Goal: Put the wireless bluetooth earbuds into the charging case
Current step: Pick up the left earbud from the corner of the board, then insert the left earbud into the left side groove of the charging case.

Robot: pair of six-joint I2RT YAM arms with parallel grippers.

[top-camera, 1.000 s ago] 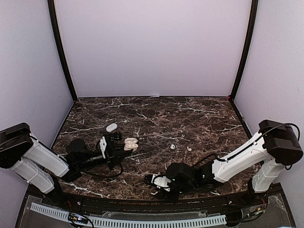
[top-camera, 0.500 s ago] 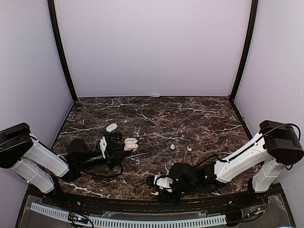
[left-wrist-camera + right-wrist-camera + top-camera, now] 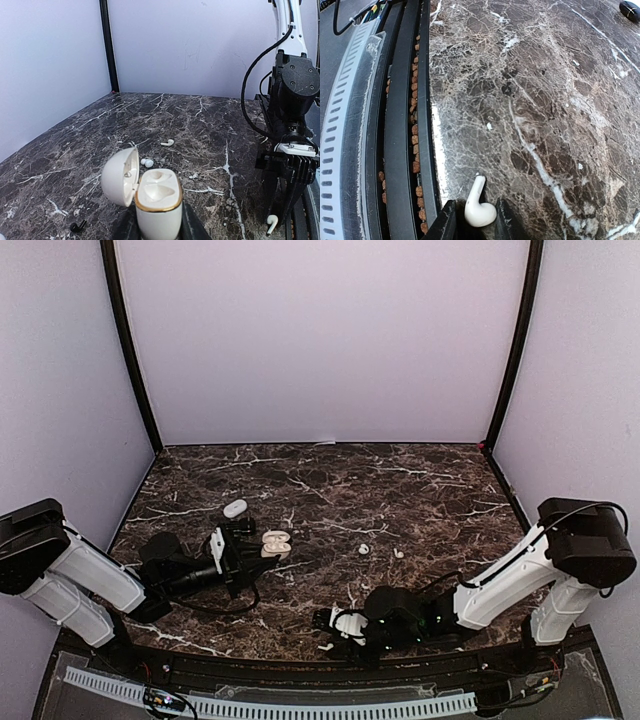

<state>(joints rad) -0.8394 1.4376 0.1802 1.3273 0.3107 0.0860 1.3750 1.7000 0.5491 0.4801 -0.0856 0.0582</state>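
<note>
Right pincer [image 3: 476, 222] was down low at the near edge of the bench [image 3: 545, 100], jaws a little way apart and straddling a white stemmed earbud [image 3: 479, 209]. That bud lay flat on the marble, stem pointing away from the fingers, right beside the black rail [image 3: 422, 125] along the edge. One finger looked like it touched the bud and the other side had a dark sliver next to it, so honestly couldn't tell if it was actually pinched or just framed. Left pincer [image 3: 159, 231] was clamped tight on the charging case [image 3: 157, 197] over on the left side of the bench. The case sat opening up, lid flipped to the side, gold rim showing, both wells empty. Two more buds sat loose mid-bench between the arms: a second stemmed earbud [image 3: 167, 142] and a round earbud [image 3: 147, 162] nearer the case. Another white case [image 3: 235, 508] lay farther back from the left pincer, and a small black bit [image 3: 77, 226] was near the held case
</note>
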